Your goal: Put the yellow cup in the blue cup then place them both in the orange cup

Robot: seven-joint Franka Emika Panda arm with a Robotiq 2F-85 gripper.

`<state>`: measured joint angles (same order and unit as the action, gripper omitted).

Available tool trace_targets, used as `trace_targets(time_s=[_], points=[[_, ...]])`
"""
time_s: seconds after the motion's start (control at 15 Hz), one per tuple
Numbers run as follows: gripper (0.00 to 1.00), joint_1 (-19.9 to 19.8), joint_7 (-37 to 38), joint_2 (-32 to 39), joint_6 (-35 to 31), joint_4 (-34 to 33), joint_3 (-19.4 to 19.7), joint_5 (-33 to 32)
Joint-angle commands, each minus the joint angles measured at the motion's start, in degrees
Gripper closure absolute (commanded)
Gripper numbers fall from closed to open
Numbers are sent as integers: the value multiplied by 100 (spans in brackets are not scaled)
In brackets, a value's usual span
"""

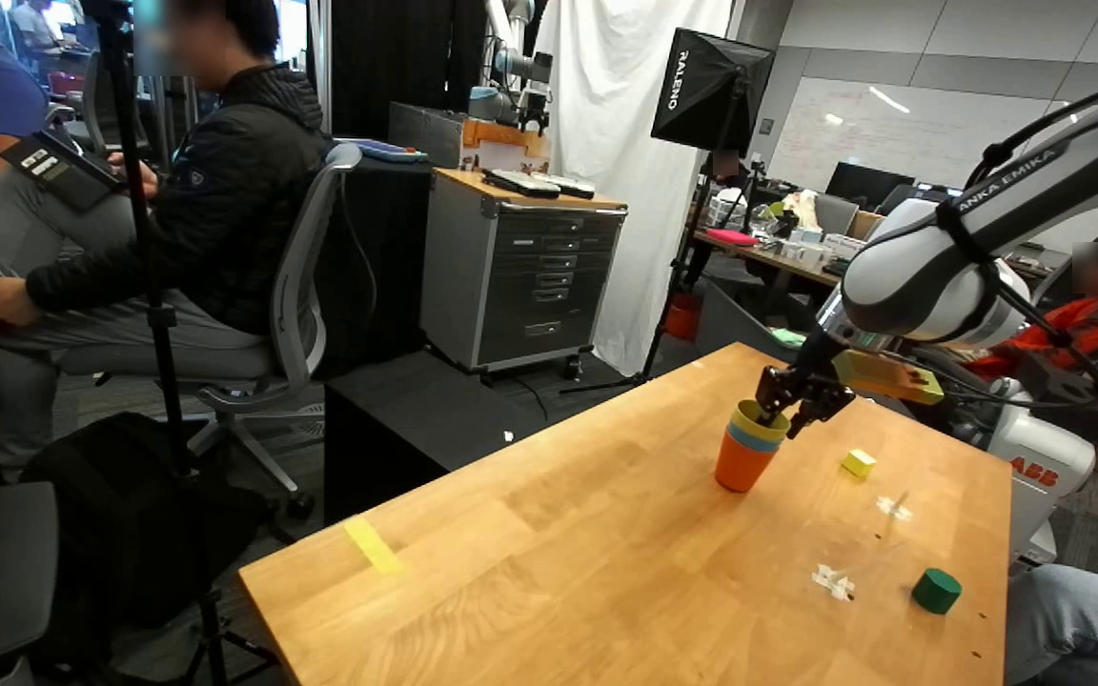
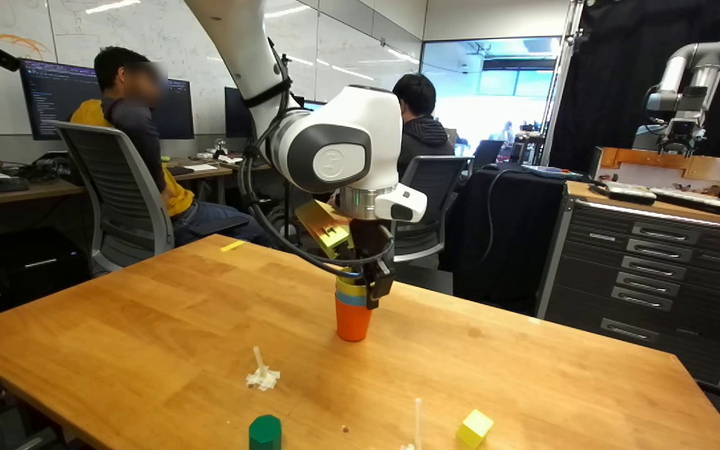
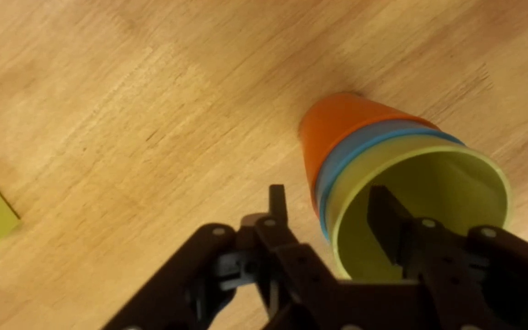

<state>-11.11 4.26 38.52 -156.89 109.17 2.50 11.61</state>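
The three cups stand nested in one stack on the table. The orange cup (image 1: 742, 469) is outermost at the bottom, the blue cup (image 1: 752, 439) sits in it, and the yellow cup (image 1: 745, 413) sits innermost on top. The stack shows in both exterior views, with the orange cup (image 2: 352, 322), blue cup (image 2: 351, 300) and yellow cup (image 2: 349, 289). My gripper (image 3: 327, 187) is open. In the wrist view one finger is inside the mouth of the yellow cup (image 3: 456, 197) and the other is outside the stack, apart from the wall.
A small yellow block (image 1: 859, 463) lies near the stack. A dark green block (image 1: 936, 591) stands farther off. Two thin upright sticks taped to the table (image 2: 259, 359) (image 2: 418, 422) rise near the blocks. A yellow tape strip (image 1: 373, 545) marks the table's far part.
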Motion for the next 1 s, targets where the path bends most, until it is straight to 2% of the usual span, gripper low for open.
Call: trace_targets(time_s=[0.0, 0.13, 0.2, 0.4, 0.6, 0.93], points=[[16, -40, -122, -144, -101, 59, -87, 39], [3, -68, -227, -305, -117, 179, -124, 29], [0, -108, -318, -419, -166, 265, -177, 58], [0, -256, -711, -846, -274, 586, -370, 108], [0, -333, -1245, -1266, 49, 887, -464, -42], [0, -616, -2819, -1916, 710, 1528, -583, -99]])
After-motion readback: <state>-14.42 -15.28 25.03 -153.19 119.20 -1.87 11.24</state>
